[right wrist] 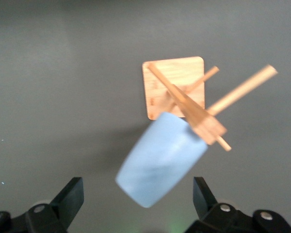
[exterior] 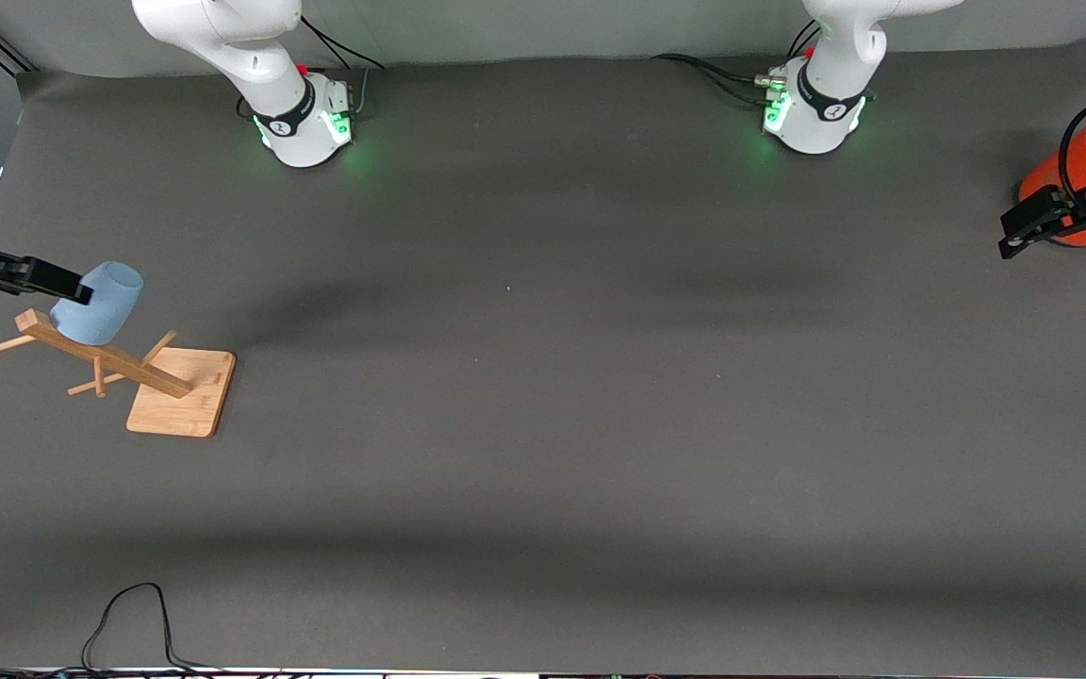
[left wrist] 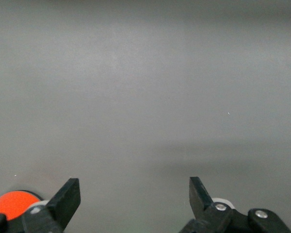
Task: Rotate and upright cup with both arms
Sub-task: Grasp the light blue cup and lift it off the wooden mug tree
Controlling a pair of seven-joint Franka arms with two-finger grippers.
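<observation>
The pale-blue cup (exterior: 98, 302) hangs tilted on a peg of a wooden rack (exterior: 109, 358) at the right arm's end of the table. In the right wrist view the cup (right wrist: 160, 162) points its closed end toward the camera. My right gripper (exterior: 72, 283) is open at the cup's closed end; its fingers are still above the cup, not yet around that end (right wrist: 136, 194). My left gripper (exterior: 1057, 240) is open and empty (left wrist: 134, 199) at the left arm's end of the table, beside the orange canister (exterior: 1076, 165).
The rack stands on a square wooden base (exterior: 180, 396), also seen in the right wrist view (right wrist: 174, 82), with several pegs sticking out. The orange canister shows at the edge of the left wrist view (left wrist: 12, 204). A black cable (exterior: 128, 604) lies near the front edge.
</observation>
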